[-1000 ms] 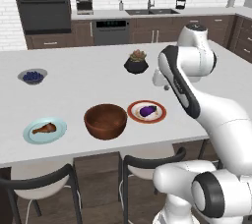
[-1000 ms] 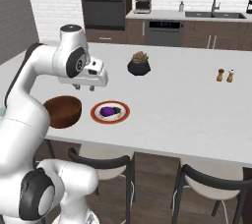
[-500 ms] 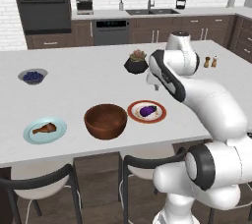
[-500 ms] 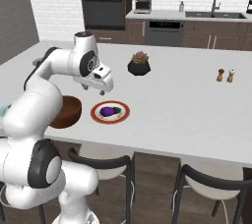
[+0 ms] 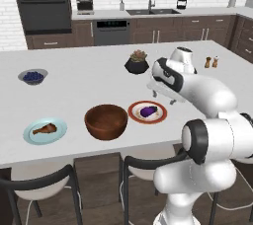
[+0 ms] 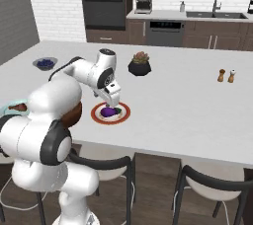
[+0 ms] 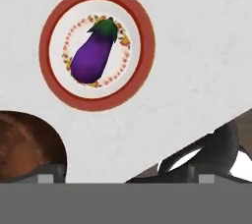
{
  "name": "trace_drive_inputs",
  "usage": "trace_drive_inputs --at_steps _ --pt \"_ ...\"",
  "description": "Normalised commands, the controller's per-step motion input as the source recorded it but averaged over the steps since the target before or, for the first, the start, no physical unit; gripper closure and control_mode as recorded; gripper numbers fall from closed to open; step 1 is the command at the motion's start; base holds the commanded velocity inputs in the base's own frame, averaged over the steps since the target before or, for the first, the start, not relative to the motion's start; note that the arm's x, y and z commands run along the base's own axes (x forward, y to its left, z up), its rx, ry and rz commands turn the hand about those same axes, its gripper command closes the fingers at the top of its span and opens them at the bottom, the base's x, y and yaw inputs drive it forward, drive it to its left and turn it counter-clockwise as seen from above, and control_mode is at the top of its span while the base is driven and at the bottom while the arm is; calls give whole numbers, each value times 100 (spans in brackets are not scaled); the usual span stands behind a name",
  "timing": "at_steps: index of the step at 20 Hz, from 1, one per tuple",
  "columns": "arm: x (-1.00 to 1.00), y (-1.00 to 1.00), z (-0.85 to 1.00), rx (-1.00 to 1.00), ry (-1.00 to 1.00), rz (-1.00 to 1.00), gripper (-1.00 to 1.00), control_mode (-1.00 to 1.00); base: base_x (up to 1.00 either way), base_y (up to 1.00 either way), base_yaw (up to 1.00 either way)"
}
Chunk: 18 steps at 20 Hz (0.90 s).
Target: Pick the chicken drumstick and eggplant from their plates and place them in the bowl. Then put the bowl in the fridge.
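The dark purple eggplant (image 7: 93, 53) lies on the white plate with the orange-red rim (image 7: 96, 104). My gripper (image 7: 125, 176) hangs open above that plate's near side, nothing between its fingers. From the left base view the gripper (image 5: 163, 96) hovers just right of and above the eggplant (image 5: 148, 112). The brown wooden bowl (image 5: 105, 121) stands left of that plate. The chicken drumstick (image 5: 44, 130) rests on the teal plate (image 5: 30, 137) farther left. In the right base view the gripper (image 6: 112, 102) is over the eggplant (image 6: 109, 112), and my arm hides the bowl.
A black pot with a succulent (image 5: 137, 62) stands behind the plates. A small grey bowl of berries (image 5: 33, 76) is at the far left, and salt and pepper shakers (image 5: 211, 62) are at the right. Two chairs (image 5: 143, 165) are tucked under the counter's front edge.
The arm has swung left and down from beside the red-rimmed plate to above it. The jaws have stayed wide open.
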Motion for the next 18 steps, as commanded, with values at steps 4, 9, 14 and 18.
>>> trace_drive_inputs --at_steps 4,9,14,18 --pt "88 -20 -52 -12 19 -13 -100 -100 0 0 0" --pt "75 0 -60 -9 12 -5 -100 -100 0 0 0" --pt "45 21 -30 0 1 -1 -100 -100 0 0 0" --pt "43 16 -19 0 0 0 -100 -100 0 0 0"
